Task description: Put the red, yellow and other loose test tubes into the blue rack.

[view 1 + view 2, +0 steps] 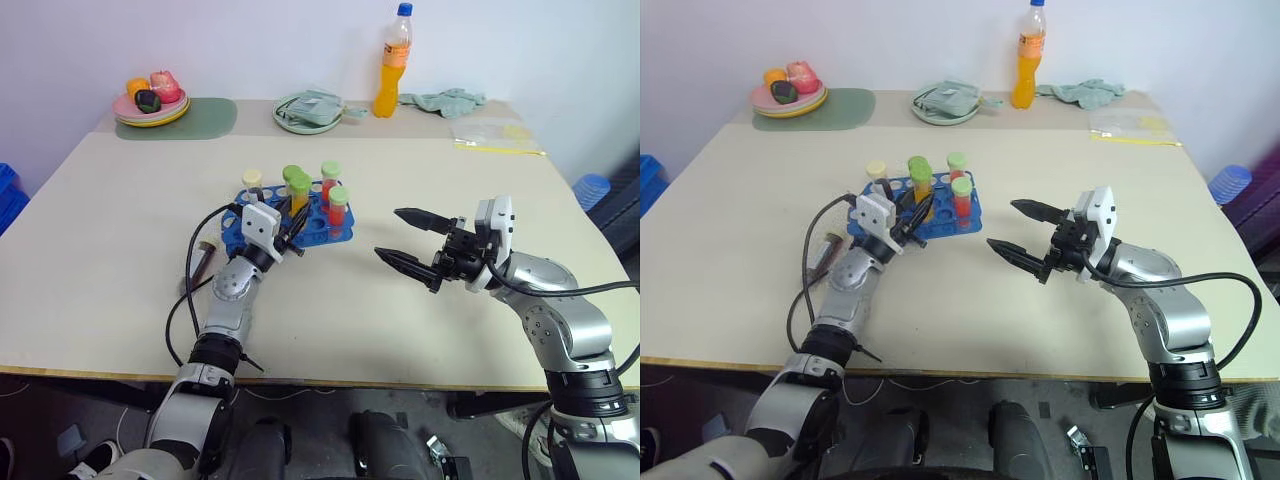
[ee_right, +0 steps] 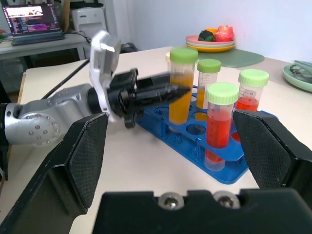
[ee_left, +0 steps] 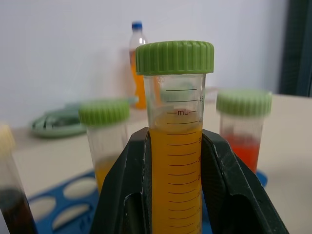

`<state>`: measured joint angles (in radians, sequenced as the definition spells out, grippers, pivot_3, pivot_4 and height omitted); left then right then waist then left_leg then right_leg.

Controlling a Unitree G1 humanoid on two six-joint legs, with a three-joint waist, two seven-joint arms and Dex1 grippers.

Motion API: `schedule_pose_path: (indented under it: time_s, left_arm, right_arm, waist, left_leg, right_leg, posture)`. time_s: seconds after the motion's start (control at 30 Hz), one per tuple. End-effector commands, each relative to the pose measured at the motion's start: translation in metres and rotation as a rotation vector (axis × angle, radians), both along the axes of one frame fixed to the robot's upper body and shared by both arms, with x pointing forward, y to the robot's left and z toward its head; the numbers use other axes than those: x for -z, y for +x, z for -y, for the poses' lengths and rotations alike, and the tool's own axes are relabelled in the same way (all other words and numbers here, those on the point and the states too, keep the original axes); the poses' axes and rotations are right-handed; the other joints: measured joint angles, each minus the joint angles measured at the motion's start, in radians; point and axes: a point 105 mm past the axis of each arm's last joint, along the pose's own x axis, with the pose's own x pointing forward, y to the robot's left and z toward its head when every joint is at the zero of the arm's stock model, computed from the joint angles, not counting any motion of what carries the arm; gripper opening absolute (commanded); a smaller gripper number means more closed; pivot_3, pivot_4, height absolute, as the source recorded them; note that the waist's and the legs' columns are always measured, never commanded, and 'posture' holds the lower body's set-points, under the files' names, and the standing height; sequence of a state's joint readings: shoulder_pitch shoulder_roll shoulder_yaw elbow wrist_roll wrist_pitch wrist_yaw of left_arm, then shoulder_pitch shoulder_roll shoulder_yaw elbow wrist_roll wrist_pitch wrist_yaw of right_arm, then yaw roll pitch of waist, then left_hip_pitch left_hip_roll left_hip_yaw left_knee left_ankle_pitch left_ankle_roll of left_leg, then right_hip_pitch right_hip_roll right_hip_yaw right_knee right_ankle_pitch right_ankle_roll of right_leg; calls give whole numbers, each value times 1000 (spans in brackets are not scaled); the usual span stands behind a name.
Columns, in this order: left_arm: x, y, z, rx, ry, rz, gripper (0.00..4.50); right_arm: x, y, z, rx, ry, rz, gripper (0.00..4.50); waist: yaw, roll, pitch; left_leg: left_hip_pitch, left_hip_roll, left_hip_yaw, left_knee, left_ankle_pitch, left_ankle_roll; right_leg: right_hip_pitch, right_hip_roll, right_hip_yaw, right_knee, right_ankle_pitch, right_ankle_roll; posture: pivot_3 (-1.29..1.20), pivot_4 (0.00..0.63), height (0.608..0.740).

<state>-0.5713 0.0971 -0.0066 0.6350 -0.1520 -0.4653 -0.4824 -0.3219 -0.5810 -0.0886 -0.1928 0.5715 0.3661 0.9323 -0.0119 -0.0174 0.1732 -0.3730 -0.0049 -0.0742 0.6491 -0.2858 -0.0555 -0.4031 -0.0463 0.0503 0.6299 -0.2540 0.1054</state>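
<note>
The blue rack (image 1: 232,232) stands mid-table. My left gripper (image 1: 292,222) is shut on a yellow-orange test tube with a green cap (image 3: 175,146), holding it upright over the rack. In the right wrist view that tube (image 2: 181,87) reaches down to a hole in the rack's top plate (image 2: 229,170). Several other tubes stand in the rack: a second yellow one (image 2: 208,73), two red ones (image 2: 220,122) (image 2: 252,92) and a cream-capped dark one (image 1: 252,180). My right gripper (image 1: 389,232) hovers open to the right of the rack, holding nothing.
A small dark object with a pale round end (image 1: 203,256) lies by my left forearm. Along the far edge are a fruit plate on a green mat (image 1: 152,108), a pale green plate (image 1: 290,122), an orange bottle (image 1: 393,62), a cloth (image 1: 446,100) and a plastic bag (image 1: 497,133).
</note>
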Motion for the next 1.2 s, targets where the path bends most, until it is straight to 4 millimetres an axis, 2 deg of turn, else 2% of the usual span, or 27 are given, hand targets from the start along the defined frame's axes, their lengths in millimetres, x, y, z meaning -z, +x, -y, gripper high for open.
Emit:
schedule_pose_path:
  time_s: [0.03, 0.13, 0.2, 0.33, 0.4, 0.47, 0.57, 0.93, 1.2]
  left_arm:
    - [-9, 0, 6, 9, -2, 29, 919]
    - [-6, 2, -2, -19, -36, -1, 919]
    - [-6, 1, -11, -6, -185, -50, 919]
    - [-8, 0, -15, -6, -140, -30, 2691]
    - [-12, 0, -17, -12, -127, -22, 3764]
    - [-16, -1, -22, -29, -120, -19, 4478]
    - [-23, -7, -32, -61, -81, -17, 4478]
    - [-66, -52, -76, -113, 87, -66, 4478]
    - [-85, -67, -115, -152, 172, -346, 4478]
  right_arm:
    - [-12, -2, 2, 9, 7, 51, 4500]
    - [-12, -2, 4, 14, 5, 52, 4500]
    - [-12, -2, 3, 14, 3, 56, 4500]
    - [-12, -1, 1, 11, 10, 56, 4500]
    - [-11, -1, 1, 8, 9, 55, 4500]
    - [-10, 0, 0, 5, 8, 55, 4500]
    - [-10, 1, -2, 2, 11, 57, 4500]
    - [-5, 8, -13, -28, 41, 60, 4500]
    - [-3, 14, -22, -62, 49, 73, 4500]
  waist:
    - [0, 0, 0]
    - [0, 0, 0]
    - [0, 0, 0]
    - [-3, 0, 0]
    - [-2, 0, 0]
    - [-1, 0, 0]
    - [-3, 0, 0]
    - [-4, 0, 0]
    - [-8, 0, 0]
  left_leg:
    - [0, 0, 0, 0, 0, 0]
    - [0, 0, 0, 0, 0, 0]
    - [0, 0, 0, 0, 0, 0]
    - [0, 0, 0, 0, 0, 0]
    - [0, 0, -1, 0, 0, 0]
    - [0, 0, -1, 0, 0, 0]
    - [0, 0, -1, 0, 0, 0]
    - [0, 1, -1, 0, 0, 0]
    - [0, 1, -2, 0, 0, 0]
  right_leg:
    - [0, 0, 0, 0, 0, 0]
    - [0, 0, 0, 0, 0, 0]
    - [0, 0, 0, 0, 0, 0]
    - [0, 0, 0, 0, 0, 0]
    - [0, 0, 0, 0, 0, 0]
    - [0, 0, 0, 0, 0, 0]
    - [0, 0, 0, 0, 0, 0]
    - [0, 0, 0, 0, 0, 0]
    - [0, 1, -1, 1, 0, 0]
  posture:
    - [0, 150, 740]
    - [0, 150, 740]
    - [0, 150, 740]
    - [0, 150, 740]
    - [0, 150, 740]
    - [0, 150, 740]
    - [0, 150, 740]
    - [0, 150, 740]
    - [0, 150, 740]
